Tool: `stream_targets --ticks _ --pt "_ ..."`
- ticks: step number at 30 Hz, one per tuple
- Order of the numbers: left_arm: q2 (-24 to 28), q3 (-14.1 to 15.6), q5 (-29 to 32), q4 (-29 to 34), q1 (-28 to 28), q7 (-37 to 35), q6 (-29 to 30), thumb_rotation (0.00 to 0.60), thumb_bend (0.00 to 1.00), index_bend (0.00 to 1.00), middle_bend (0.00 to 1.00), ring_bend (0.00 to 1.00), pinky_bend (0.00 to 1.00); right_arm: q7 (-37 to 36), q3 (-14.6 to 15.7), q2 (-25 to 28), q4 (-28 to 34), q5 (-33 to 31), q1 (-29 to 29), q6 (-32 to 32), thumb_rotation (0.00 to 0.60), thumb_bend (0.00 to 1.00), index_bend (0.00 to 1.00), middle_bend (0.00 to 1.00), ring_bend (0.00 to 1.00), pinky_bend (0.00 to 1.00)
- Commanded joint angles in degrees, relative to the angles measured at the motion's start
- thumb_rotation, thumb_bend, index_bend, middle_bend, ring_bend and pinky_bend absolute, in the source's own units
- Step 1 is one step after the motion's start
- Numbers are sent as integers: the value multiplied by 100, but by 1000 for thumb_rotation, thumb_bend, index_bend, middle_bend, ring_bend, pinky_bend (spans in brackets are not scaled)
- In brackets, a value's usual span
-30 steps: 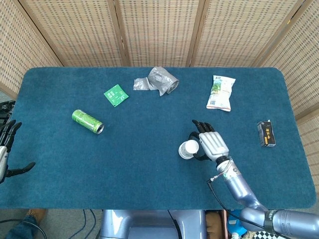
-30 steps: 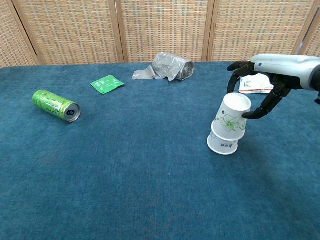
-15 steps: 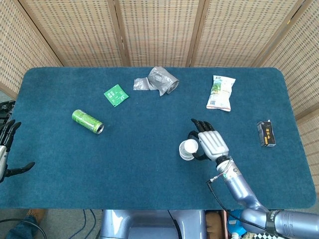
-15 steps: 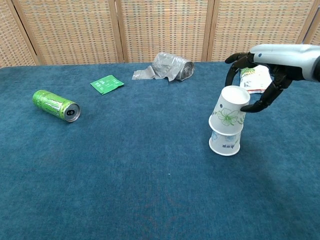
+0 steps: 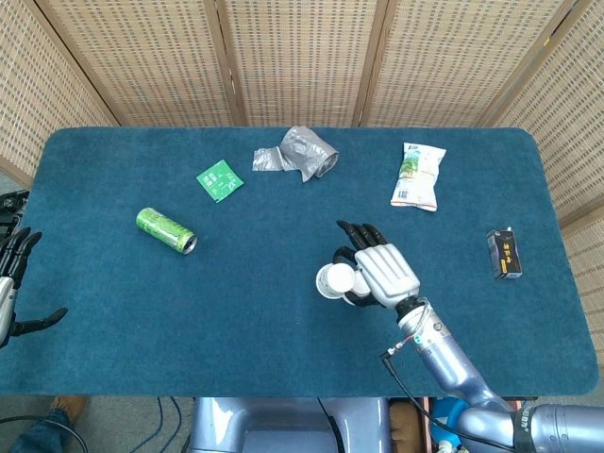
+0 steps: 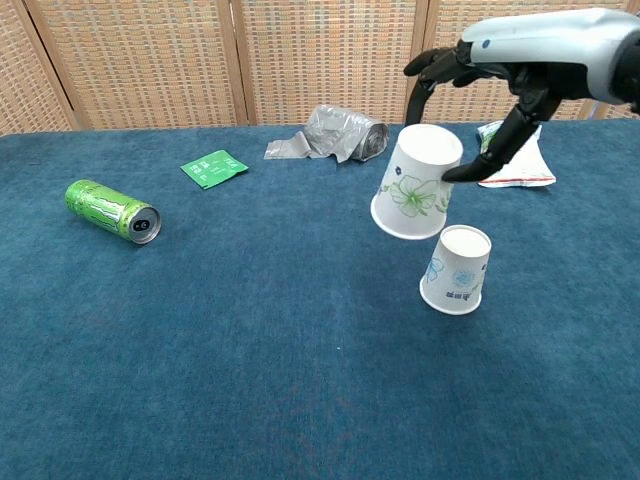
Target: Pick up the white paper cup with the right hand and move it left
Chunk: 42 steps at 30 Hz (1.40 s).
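Note:
A white paper cup with a green flower print (image 6: 415, 185) hangs upside down and tilted above the table, and my right hand (image 6: 520, 60) grips it by its base between the fingers and thumb. In the head view the same cup (image 5: 332, 280) shows left of the right hand (image 5: 377, 272). A second white paper cup (image 6: 456, 269) stands upside down on the blue cloth, below and to the right of the held one; in the head view the hand mostly hides it. My left hand (image 5: 11, 283) is at the table's left edge, holding nothing, fingers apart.
A green can (image 6: 112, 210) lies on its side at the left, with a green packet (image 6: 214, 167) behind it. A crumpled silver bag (image 6: 336, 133) and a snack bag (image 6: 512, 160) lie at the back. A dark box (image 5: 506, 253) sits near the right edge.
My right hand has lifted the flower-print cup off the lower cup and carried it up and to the left. The lower cup stays on the table. The left hand has not moved.

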<state>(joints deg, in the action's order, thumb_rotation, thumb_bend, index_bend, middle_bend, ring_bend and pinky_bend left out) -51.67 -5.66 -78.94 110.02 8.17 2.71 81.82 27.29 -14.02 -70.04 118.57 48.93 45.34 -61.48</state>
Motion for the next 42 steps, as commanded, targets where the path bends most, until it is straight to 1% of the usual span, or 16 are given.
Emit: stream_targets --ticks 1,5,6,7,9,11,18,26,28,29,30,32,34,38,42 --pt "9 -4 9 -7 -1 -28 -5 600 114 0 0 0 0 211 -118 -204 -116 -297 242 15 600 402 422 9 0 0" --pt "22 -9 25 -21 3 -64 -20 600 114 0 0 0 0 363 -106 -437 -354 -547 427 41 600 402 422 9 0 0" --pt "28 -11 29 -23 4 -79 -27 600 114 0 0 0 0 413 -79 -549 -483 -657 501 77 600 402 422 10 0 0" --pt "34 -11 35 -26 6 -96 -37 600 114 0 0 0 0 495 26 -718 -705 -772 576 154 600 402 422 10 0 0" --pt "47 -9 42 -34 13 -125 -64 600 114 0 0 0 0 575 137 -1046 -1120 -859 669 170 600 403 422 11 0 0" --pt "55 -11 45 -35 19 -143 -77 600 114 0 0 0 0 586 196 -1219 -1328 -908 698 170 600 403 422 11 0 0" --pt "63 -16 65 -41 36 -160 -111 600 114 0 0 0 0 658 388 -1536 -1832 -1027 729 195 600 402 422 11 0 0" --pt "55 -12 66 -25 53 -128 -134 600 114 0 0 0 0 716 470 -1526 -1818 -1076 726 209 600 402 417 7 0 0" --pt "44 -11 58 -15 53 -103 -123 600 114 0 0 0 0 744 477 -1504 -1792 -1093 733 202 600 337 358 2 0 0" --pt "41 -9 56 -14 54 -96 -122 600 114 0 0 0 0 741 474 -1498 -1780 -1090 731 194 600 248 303 0 0 0" --pt "37 -6 57 -15 54 -86 -124 600 114 0 0 0 0 740 470 -1480 -1743 -1091 729 185 600 137 245 0 0 0" --pt "30 -5 63 -13 59 -69 -131 600 114 0 0 0 0 753 465 -1429 -1654 -1099 728 167 600 24 189 0 0 0" --pt "26 -7 71 -14 65 -60 -138 600 114 0 0 0 0 834 484 -1356 -1529 -1078 734 105 600 0 168 0 0 0" --pt "31 -9 83 -22 64 -77 -141 600 114 0 0 0 0 889 509 -1201 -1244 -969 694 -38 600 0 156 0 0 0" --pt "38 -16 109 -42 66 -114 -153 600 114 0 0 0 0 827 571 -878 -881 -548 541 -248 600 0 156 0 0 0"
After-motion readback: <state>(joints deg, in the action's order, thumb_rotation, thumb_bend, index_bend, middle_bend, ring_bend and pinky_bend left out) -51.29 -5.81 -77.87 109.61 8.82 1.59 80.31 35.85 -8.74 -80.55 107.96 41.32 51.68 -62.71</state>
